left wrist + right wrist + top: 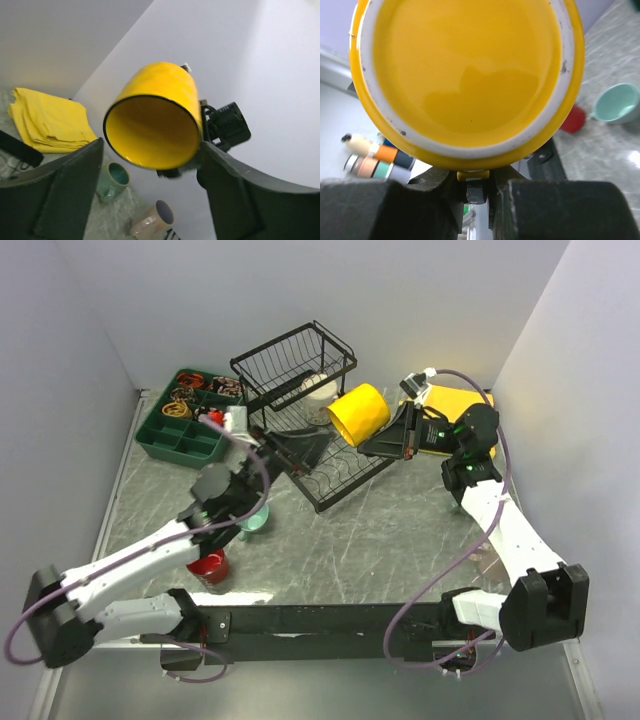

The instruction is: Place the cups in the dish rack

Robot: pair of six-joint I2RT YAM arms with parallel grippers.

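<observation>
The yellow cup [358,413] hangs on its side above the black wire dish rack [335,475]. My right gripper [380,444] is shut on the cup's handle [472,175], and the cup's base [465,75] fills the right wrist view. My left gripper [295,445] stands open just left of the cup. In the left wrist view the cup's mouth [150,132] faces me between the spread fingers [65,190], with gaps on both sides. A red cup [208,565] and a teal cup [256,520] stand by the left arm. A cream cup [320,388] sits on the rack's lower tier.
A green compartment tray [185,425] with small items sits at the back left. A folded yellow cloth [455,408] lies at the back right. A grey-green cup [112,180] and a pale pinkish cup [152,217] rest near the wall. White walls enclose three sides.
</observation>
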